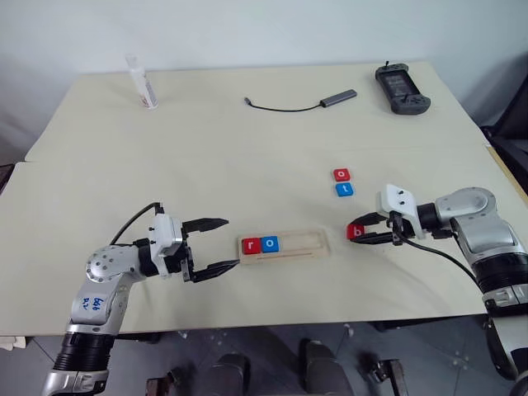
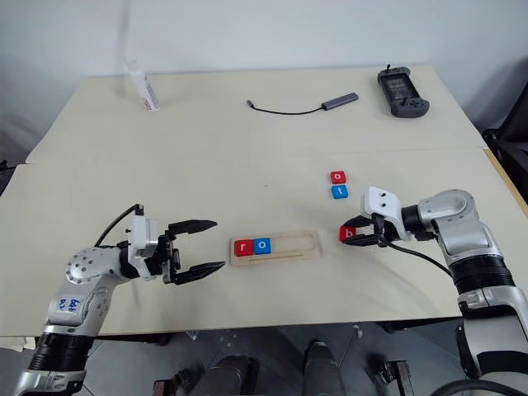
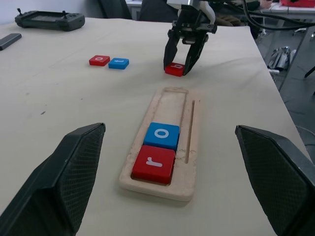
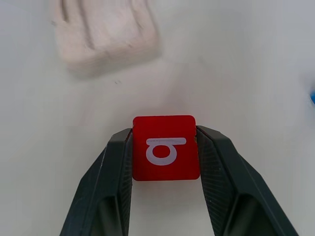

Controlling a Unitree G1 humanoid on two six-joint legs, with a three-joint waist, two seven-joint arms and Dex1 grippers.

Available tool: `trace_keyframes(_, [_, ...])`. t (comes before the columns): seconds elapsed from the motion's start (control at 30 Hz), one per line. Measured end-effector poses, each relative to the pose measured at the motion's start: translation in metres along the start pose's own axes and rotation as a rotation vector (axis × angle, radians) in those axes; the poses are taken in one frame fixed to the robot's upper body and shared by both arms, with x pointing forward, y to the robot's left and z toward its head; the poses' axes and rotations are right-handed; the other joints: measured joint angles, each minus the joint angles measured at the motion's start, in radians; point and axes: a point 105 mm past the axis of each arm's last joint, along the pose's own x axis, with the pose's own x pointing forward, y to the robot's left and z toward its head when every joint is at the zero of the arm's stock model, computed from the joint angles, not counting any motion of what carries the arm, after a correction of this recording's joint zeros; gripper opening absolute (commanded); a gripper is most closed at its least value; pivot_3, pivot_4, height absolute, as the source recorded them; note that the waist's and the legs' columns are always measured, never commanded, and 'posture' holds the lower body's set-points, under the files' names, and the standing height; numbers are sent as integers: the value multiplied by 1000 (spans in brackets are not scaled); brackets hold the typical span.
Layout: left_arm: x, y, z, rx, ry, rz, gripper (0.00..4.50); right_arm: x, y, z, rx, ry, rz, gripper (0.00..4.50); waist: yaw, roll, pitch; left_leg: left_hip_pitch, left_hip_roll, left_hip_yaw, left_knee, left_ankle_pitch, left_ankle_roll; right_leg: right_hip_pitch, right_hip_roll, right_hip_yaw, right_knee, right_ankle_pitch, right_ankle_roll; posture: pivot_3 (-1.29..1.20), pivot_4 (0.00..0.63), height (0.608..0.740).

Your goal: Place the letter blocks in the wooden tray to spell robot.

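**Right hand on the b block, tray holds r and o**

Right hand (image 4: 165, 152) has both fingers pressed against the sides of the red b block (image 4: 166, 147), which is held above the surface (image 1: 247, 148) just off the wooden tray (image 1: 282, 245) at its right end. In the tray: red r block (image 1: 252, 244) at the left end, blue o block (image 1: 270, 243) touching it, rest of the slot bare. Red o block (image 1: 341, 174) and blue t block (image 1: 344, 189) lie together, beyond the tray's right end. Left hand (image 1: 221, 244) spread wide, holding nothing, just off the tray's left end.
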Motion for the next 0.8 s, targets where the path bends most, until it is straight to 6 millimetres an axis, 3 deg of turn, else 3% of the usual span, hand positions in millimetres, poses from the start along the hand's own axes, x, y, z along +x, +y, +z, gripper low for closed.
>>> trace_keyframes(0.1, [-3, 2, 0, -1, 1, 20, 4500, 19, 8, 46, -60, -61, 79, 1482, -1, 0, 0, 0, 1, -1, 0, 0, -1, 0, 1, -1, 1, 0, 0, 0, 150, 740])
trace_keyframes(0.2, [-4, 1, -2, -7, 5, 27, 4500, 38, 17, 65, -78, -76, 121, 1482, 5, 0, 0, -1, 0, -2, 1, 0, -1, 0, 0, -1, 1, 1, -1, 0, 150, 740])
trace_keyframes(0.4, [-7, -2, -7, -23, 14, 41, 4500, 76, 23, 66, -47, -53, 121, 1482, 8, 0, 0, -3, -1, -4, 2, 0, 0, 0, -1, -5, 1, 3, -5, 0, 150, 740])
trace_keyframes(0.57, [-7, -3, -3, -6, 9, 51, 4500, 87, 28, 64, -41, -35, 142, 1482, 3, 0, 0, -2, 0, -4, 1, 0, 0, 0, -1, -5, 1, 3, -5, 0, 150, 740])
trace_keyframes(0.6, [-7, -3, -3, -5, 10, 56, 4500, 87, 28, 64, -37, -34, 141, 2201, 3, 0, 0, -2, 0, -4, 1, 0, 0, 0, -1, -5, 1, 3, -5, 0, 150, 740])
trace_keyframes(0.8, [-9, -4, -5, -15, 15, 72, 4500, 89, 28, 63, -22, -33, 136, 4183, 2, 0, 0, -2, 0, -4, 1, 0, 0, 0, 0, -5, 1, 3, -5, 0, 150, 740])
